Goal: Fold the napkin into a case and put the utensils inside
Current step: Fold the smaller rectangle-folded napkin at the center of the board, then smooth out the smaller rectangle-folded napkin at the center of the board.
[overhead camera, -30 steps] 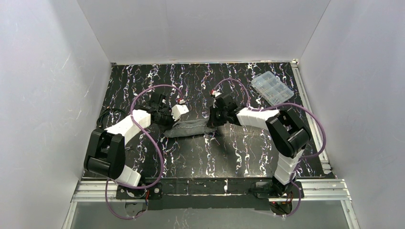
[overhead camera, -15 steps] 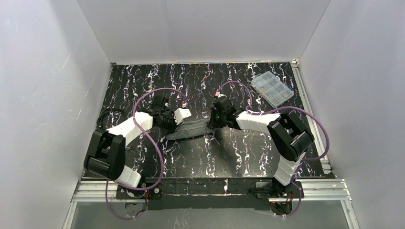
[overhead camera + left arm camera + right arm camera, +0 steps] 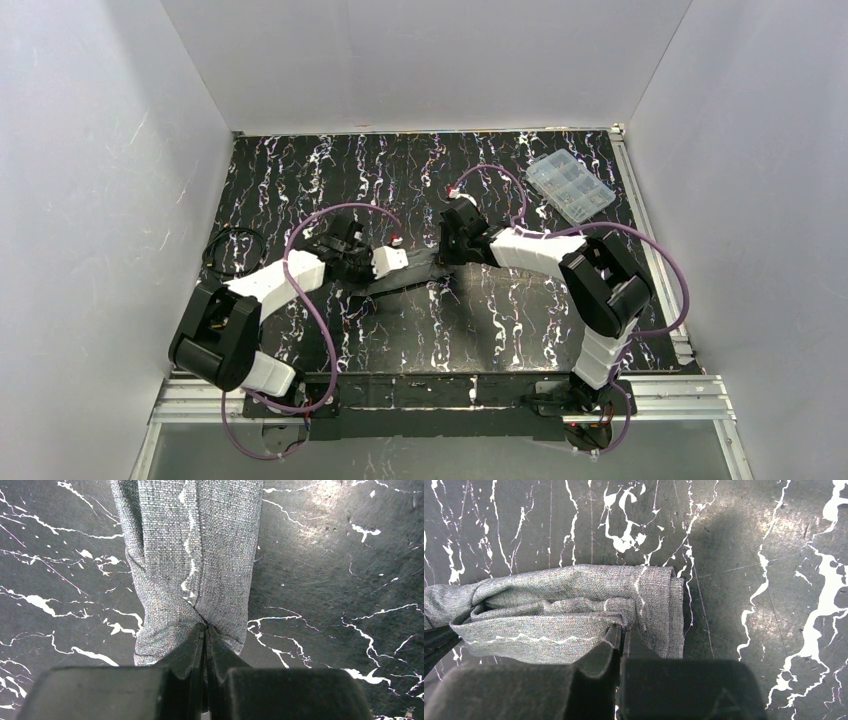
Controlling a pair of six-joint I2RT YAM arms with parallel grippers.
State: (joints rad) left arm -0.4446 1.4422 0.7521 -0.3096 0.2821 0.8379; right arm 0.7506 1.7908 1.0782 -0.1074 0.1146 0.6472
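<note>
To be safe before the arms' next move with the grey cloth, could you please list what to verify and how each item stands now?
1. Left gripper clamped on the napkin: ok, jaws shut on one end.
2. Right gripper clamped on the napkin: ok, shut on its layers near the other end.
3. Napkin narrowed into a long strip: ok.
4. Strip forms an open pouch: cannot tell.
5. Utensils located: not ok, none in any view.
6. Clear box apart from the cloth: ok, at the far right.
</note>
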